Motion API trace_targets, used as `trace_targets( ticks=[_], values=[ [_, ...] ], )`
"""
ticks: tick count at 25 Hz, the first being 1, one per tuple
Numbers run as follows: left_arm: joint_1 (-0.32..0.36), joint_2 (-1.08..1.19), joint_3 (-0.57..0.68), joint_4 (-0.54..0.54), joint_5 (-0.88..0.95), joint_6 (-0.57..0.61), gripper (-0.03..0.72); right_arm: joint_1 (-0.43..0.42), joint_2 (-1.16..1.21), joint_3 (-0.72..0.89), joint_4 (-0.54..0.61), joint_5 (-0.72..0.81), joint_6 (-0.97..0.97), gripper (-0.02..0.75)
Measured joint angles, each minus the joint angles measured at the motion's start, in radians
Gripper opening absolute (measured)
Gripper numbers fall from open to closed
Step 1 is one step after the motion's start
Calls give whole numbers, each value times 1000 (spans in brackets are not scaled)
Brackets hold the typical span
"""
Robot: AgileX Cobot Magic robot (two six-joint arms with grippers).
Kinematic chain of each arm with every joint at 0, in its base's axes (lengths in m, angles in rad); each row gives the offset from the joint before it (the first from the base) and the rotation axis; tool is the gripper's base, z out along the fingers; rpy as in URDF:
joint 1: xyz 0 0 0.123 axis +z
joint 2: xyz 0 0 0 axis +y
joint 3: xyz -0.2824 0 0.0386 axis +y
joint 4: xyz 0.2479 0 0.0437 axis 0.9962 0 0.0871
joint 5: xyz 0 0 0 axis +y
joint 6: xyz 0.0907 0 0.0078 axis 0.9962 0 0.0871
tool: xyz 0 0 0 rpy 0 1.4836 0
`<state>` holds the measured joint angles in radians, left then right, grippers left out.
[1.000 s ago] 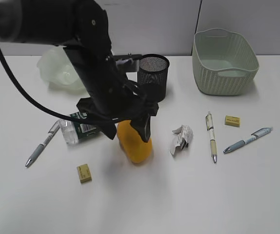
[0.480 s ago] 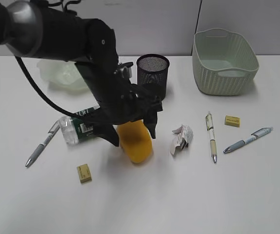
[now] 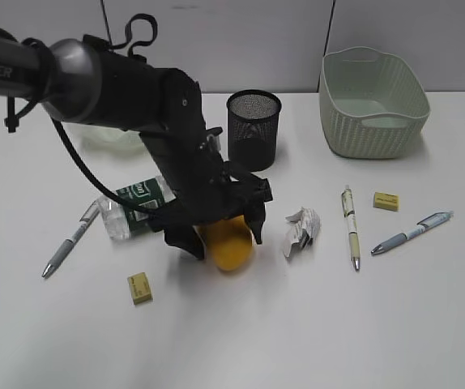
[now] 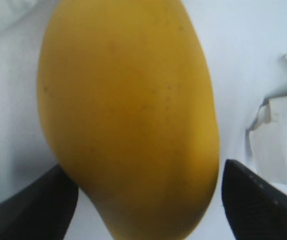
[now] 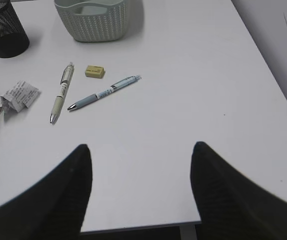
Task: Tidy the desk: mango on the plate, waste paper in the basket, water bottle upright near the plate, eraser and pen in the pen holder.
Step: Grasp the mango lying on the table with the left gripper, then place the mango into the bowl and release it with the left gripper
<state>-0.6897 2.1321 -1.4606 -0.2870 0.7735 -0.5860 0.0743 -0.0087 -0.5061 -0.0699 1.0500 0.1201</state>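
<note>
The left gripper [image 3: 216, 233] stands wide open astride the mango [image 3: 226, 241], a finger on either side, the fruit lying on the desk [image 3: 297, 324] left of the waste paper [image 3: 301, 229]. The right gripper [image 5: 141, 170], jaws apart, holds nothing above the desk's right side.

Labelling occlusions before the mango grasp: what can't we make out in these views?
- Plate: exterior view, mostly hidden behind the left arm.
- Water bottle: cap end covered by the arm.
- Mango: left wrist view, top cut off; contact with the left pincer unclear.
- Waste paper: cut off at the right edge.
</note>
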Motion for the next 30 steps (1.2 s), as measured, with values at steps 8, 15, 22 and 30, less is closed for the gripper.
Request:
trace_targets(
  ticks=[8, 15, 22, 30],
  values=[
    [1, 8, 0, -1, -67, -1, 614, 0, 0, 0, 0, 0, 0, 495],
    [1, 14, -4, -20, -59, -1, 564, 0, 0, 0, 0, 0, 0, 496],
    [1, -1, -5, -50, 24, -1, 563, 0, 0, 0, 0, 0, 0, 496],
    [1, -125, -5, -59, 92, -1, 562, 0, 0, 0, 0, 0, 0, 495]
  ],
)
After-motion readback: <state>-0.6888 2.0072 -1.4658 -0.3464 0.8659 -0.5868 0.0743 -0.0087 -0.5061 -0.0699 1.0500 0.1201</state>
